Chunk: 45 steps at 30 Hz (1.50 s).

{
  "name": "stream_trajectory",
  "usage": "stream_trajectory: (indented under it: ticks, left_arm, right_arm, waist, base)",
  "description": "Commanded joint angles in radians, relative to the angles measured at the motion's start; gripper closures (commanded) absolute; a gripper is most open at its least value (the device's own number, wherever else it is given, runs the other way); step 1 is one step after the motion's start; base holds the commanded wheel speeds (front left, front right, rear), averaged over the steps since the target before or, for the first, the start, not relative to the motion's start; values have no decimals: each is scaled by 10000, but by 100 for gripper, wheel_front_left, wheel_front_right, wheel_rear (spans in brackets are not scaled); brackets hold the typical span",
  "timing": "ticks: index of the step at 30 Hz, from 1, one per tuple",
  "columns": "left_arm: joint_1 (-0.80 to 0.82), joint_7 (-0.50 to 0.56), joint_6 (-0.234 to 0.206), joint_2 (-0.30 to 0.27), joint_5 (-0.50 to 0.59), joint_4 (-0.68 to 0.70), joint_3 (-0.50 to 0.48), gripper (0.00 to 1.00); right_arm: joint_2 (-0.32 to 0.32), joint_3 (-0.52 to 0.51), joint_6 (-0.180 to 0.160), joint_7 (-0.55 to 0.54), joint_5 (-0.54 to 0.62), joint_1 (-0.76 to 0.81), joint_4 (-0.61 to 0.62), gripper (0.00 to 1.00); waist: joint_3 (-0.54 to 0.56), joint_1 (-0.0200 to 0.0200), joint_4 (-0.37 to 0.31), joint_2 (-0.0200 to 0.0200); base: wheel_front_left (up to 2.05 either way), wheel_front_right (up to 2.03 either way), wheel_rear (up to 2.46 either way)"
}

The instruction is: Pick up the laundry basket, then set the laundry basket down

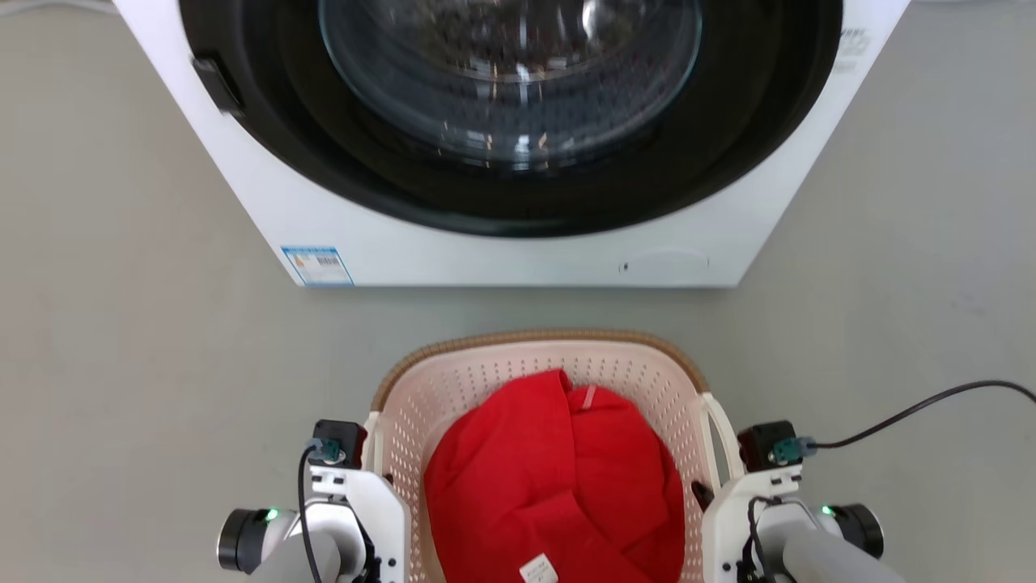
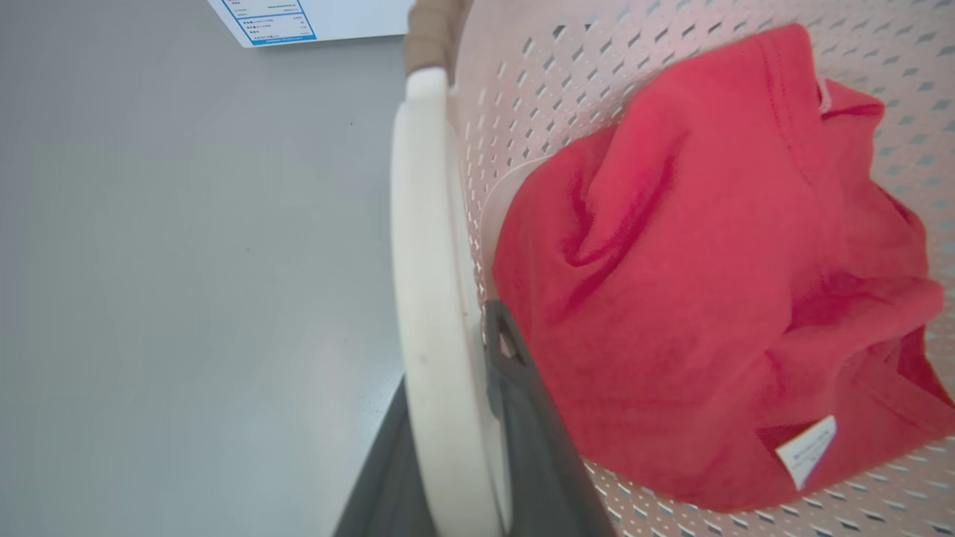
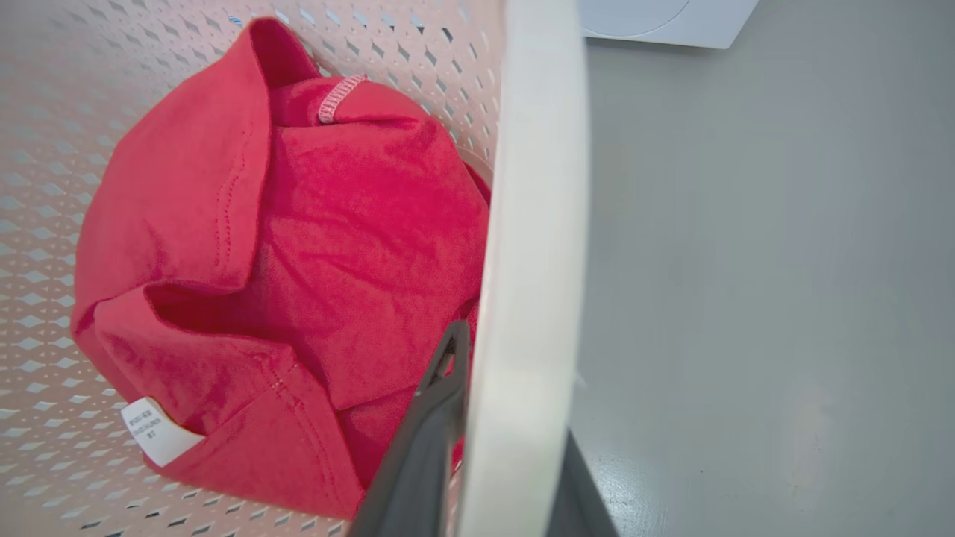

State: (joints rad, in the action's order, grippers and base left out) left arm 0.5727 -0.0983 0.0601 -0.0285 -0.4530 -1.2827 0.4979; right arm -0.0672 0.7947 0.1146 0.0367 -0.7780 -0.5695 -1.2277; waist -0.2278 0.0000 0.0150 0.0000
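Left gripper point(image 2: 455, 388) and right gripper point(image 3: 515, 418) flank the laundry basket point(image 1: 486, 376), pinching its handles point(image 2: 429, 224)

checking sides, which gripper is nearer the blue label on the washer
Left. The left gripper holds the left handle of the laundry basket, on the side toward the blue label; the right gripper holds the right handle, across the basket.

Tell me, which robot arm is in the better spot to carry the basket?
Neither wins; it probably needs both. The left pincer grips the left handle of the laundry basket, and the right pincer grips the right handle the same way, so moving together should keep it level.
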Motion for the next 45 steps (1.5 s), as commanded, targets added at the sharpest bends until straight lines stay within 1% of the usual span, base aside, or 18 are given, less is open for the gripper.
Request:
stream_trajectory:
  ticks: [1,8,13,22,30,45]
  left_arm:
    - [-157,75,-32,-218,-87,153,-16,100]
    - [-534,395,-123,-218,-423,232,371,100]
    - [-815,810,-142,-218,-623,268,762,100]
    - [-1164,1383,-143,-217,-1035,459,1310,100]
    - [-1287,1792,-206,-217,-1407,677,1799,100]
    - [-1078,1842,-283,-217,-1935,619,2329,100]
  right_arm:
    - [170,249,161,50,-13,116,136,100]
    - [170,458,161,-95,-185,449,47,100]
    - [170,658,161,-327,-324,782,74,100]
    - [170,1051,161,-820,-427,1039,245,100]
    - [170,1228,161,-1133,-430,1047,280,100]
    - [170,1242,161,-1185,-475,847,345,100]
  waist:
    - [440,0,106,0]
    - [1054,0,121,0]
    - [1495,0,101,0]
    - [2076,0,-86,0]
    - [2272,0,-207,0]
    - [2296,0,-299,0]
  base:
    - [0,0,0]
    - [0,0,0]
    - [0,0,0]
    - [0,0,0]
    - [0,0,0]
    - [0,0,0]
